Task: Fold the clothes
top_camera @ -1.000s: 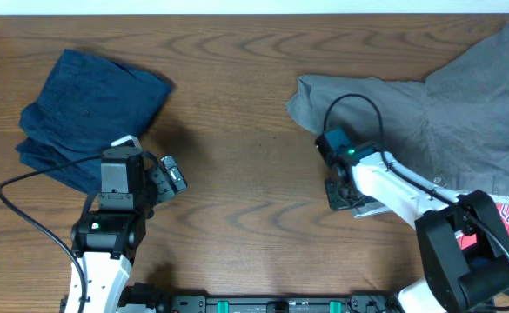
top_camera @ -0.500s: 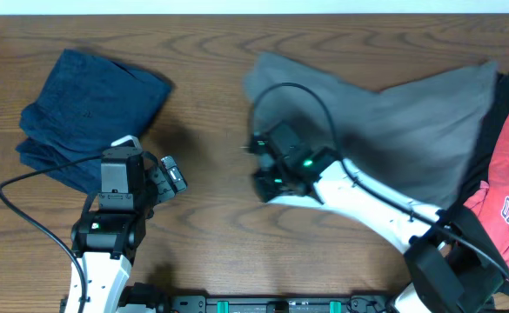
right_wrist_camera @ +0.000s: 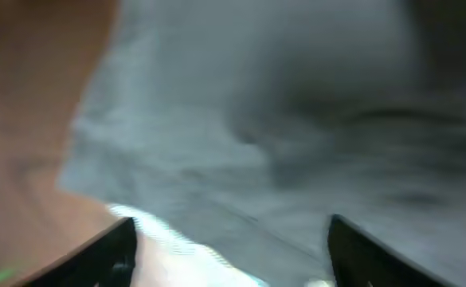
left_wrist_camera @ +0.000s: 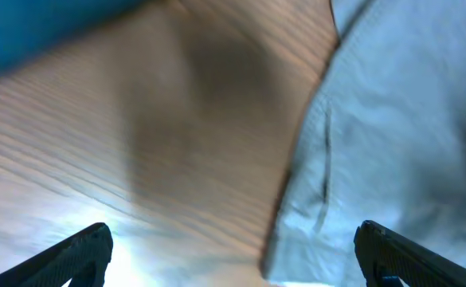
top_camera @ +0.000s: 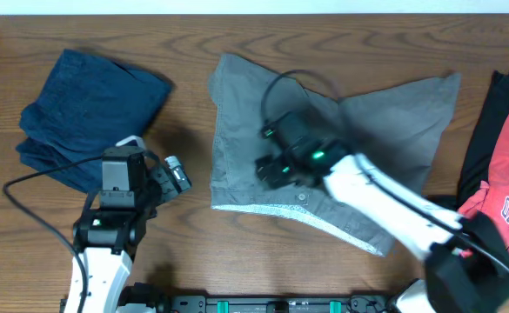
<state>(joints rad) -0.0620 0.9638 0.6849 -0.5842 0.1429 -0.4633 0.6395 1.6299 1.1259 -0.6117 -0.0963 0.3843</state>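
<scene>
Fingers on my left arm, the left fingers (top_camera: 172,176), are released: in the left wrist view both tips sit far apart at the bottom corners with nothing between them. They hang over bare bench (top_camera: 193,235), just beside the left edge of the shorts (top_camera: 385,130) and apart from the cloth. That view shows a stitched seam running down the shorts' edge on its right side, wood grain in the middle, and a strip of blue in the top left corner.

My right fingers (top_camera: 270,165) are also released. The right wrist view is blurred, but the two tips stand wide apart at the lower corners, with grey fabric lying below and no fold pinched between them. I cannot tell whether the tips touch the cloth. From overhead, this arm reaches in from the near right and lies across the garment.

The shorts lie spread out, roughly flat, from the middle of the bench toward the right. The pale patterned waistband lining (top_camera: 271,209) shows along the near edge, and one corner points to the far right.

A navy garment (top_camera: 89,113) sits folded at the far left, well apart from the shorts. A red shirt (top_camera: 506,191) with white lettering lies at the right edge, with a dark cloth (top_camera: 485,139) just beside it.
</scene>
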